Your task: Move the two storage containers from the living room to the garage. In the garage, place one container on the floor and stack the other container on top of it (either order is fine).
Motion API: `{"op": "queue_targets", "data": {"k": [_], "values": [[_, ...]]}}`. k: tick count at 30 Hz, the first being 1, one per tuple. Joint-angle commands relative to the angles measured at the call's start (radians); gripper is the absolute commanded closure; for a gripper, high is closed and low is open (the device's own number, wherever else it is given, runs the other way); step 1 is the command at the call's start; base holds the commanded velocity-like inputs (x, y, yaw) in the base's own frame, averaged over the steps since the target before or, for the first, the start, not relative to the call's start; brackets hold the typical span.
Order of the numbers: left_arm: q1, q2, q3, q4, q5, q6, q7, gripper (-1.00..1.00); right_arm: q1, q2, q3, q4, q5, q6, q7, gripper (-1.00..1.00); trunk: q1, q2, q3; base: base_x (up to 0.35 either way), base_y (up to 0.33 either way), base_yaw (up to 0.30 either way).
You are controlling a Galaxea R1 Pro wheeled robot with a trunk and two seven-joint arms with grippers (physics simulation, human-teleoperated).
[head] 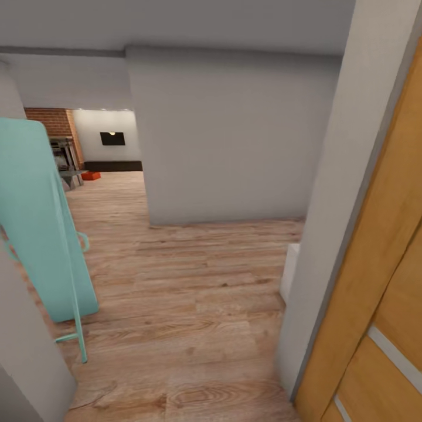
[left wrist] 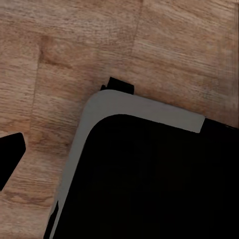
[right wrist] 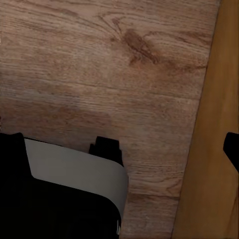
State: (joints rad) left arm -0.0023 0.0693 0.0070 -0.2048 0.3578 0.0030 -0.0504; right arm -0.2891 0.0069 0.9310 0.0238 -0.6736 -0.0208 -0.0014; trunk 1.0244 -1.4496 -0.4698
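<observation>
Far down the hallway in the head view, one orange-red storage container [head: 91, 175] sits on the light wood floor of the living room, beside the brick fireplace [head: 54, 124]. It is small and distant. In the left wrist view a single dark fingertip [left wrist: 10, 157] juts in from the picture's edge above the planks. A dark fingertip [right wrist: 232, 149] shows the same way in the right wrist view, against a wooden door. Nothing lies between the fingers of either gripper.
A tall teal folded board [head: 41, 223] leans at the left of the hallway. A grey wall block [head: 228, 135] stands ahead, with the passage running past its left side. An orange wooden door [head: 375, 281] is close on the right. My black, grey-edged base [left wrist: 144, 174] shows below both wrists.
</observation>
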Motion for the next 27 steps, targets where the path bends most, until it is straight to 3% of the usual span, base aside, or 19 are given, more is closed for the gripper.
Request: {"op": "queue_targets", "data": {"k": [1,21,27], "values": [[0.000,0.001,0.001,0.000,0.006,0.004,-0.011,-1.00,-0.001,0.001,0.008,0.002,-0.007,-0.002,0.000,-1.00,0.001,0.000,-0.001,0.333,0.079,0.000],[0.000,0.003,0.001,0.001,0.006,0.032,-0.010,-1.00,-0.001,-0.001,0.007,0.003,-0.008,-0.006,0.003,-1.00,0.001,0.000,-0.001,0.333,0.068,0.000],[0.000,0.003,0.001,0.001,0.006,0.032,-0.008,-1.00,0.022,-0.002,0.006,0.005,-0.008,-0.058,0.006,-1.00,0.001,0.000,-0.001,0.333,0.004,0.000]]}}
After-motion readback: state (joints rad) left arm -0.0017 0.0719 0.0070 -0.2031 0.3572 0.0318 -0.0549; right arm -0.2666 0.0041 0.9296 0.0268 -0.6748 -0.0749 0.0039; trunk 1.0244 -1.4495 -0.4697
